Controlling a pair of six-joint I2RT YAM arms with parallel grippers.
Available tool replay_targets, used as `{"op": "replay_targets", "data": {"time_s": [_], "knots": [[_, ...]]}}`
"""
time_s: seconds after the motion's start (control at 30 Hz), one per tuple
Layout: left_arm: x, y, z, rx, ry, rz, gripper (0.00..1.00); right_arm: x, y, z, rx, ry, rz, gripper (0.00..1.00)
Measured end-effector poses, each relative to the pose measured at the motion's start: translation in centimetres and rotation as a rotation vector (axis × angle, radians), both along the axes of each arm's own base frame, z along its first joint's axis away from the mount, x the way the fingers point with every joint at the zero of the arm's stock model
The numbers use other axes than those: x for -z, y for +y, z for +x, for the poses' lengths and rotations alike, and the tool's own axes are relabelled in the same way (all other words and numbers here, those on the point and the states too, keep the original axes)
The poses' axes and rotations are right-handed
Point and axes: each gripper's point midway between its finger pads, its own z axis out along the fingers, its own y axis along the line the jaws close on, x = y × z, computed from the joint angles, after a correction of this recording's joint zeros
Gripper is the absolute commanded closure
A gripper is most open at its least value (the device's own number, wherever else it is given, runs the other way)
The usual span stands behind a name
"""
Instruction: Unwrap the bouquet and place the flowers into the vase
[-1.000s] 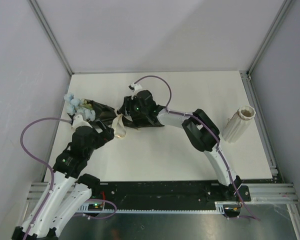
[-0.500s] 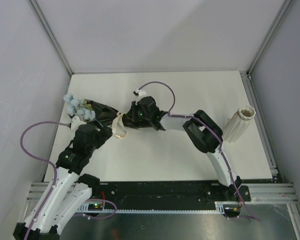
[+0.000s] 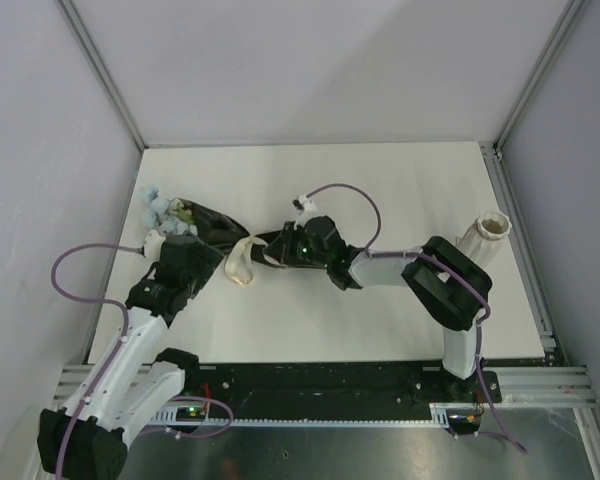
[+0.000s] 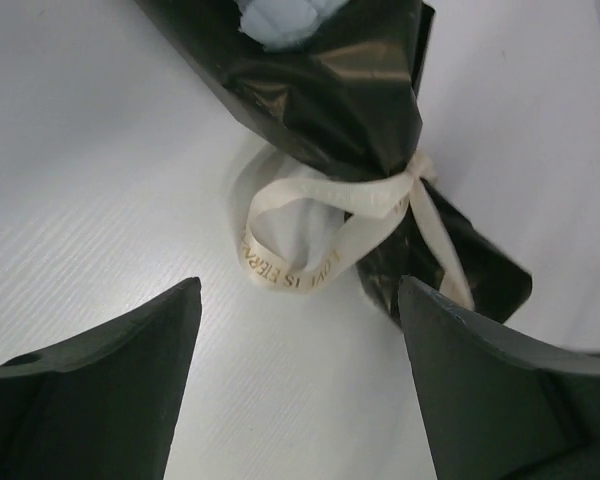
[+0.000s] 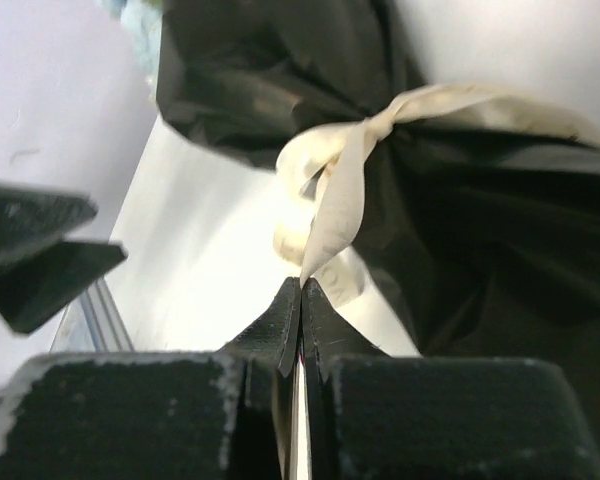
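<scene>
The left arm (image 3: 130, 335) extends from its base to the near-left side of the bouquet (image 3: 208, 222), and the left gripper (image 4: 298, 300) hovers over it with fingers (image 4: 110, 380) spread wide, holding nothing. The right arm (image 3: 390, 268) lies low and stretched toward the bouquet's right end, the right gripper (image 5: 300, 298) pinched tight on a tail of the cream ribbon (image 5: 342, 195).

cream ribbon (image 4: 302, 276): gold print, partly legible "love is…"
</scene>
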Motion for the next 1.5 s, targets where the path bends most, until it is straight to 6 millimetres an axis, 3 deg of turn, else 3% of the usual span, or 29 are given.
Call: {"op": "replay_targets", "data": {"time_s": [0.2,0.37,0.47,0.63,0.77,1.13,1.27,1.33,1.5], "knots": [[1.5,0.7,1.0,-0.069,0.032,-0.017,0.18,0.4,1.2,-5.8,-0.065,0.034,-0.022,1.0],[1.8,0.6,1.8,-0.075,0.033,-0.019,0.21,-2.0,2.1,-10.3,-0.107,-0.048,-0.052,1.0],[2.3,0.5,2.3,-0.077,0.026,-0.022,0.24,-3.2,2.2,-11.3,-0.108,-0.101,-0.065,1.0],[4.7,0.3,2.3,-0.074,0.07,-0.025,0.22,-2.8,1.4,-10.9,-0.077,-0.128,-0.109,1.0],[5.0,-0.1,2.7,-0.052,0.064,-0.037,0.21,-1.8,0.8,-10.7,-0.069,-0.127,-0.147,1.0],[4.0,-0.2,2.5,-0.016,-0.015,-0.03,0.69,-1.2,-0.4,-9.1,-0.013,-0.128,-0.17,1.0],[3.9,-0.2,2.6,-0.009,-0.017,-0.024,0.93,-0.9,-1.1,-8.1,0.011,-0.122,-0.181,1.0],[4.0,-0.2,2.5,-0.007,-0.014,-0.021,0.98,-0.7,-1.7,-7.7,0.023,-0.117,-0.188,1.0],[4.1,-0.2,2.5,-0.004,-0.01,-0.017,1.0,-0.9,-3.3,-6.3,0.063,-0.106,-0.202,1.0]]}}
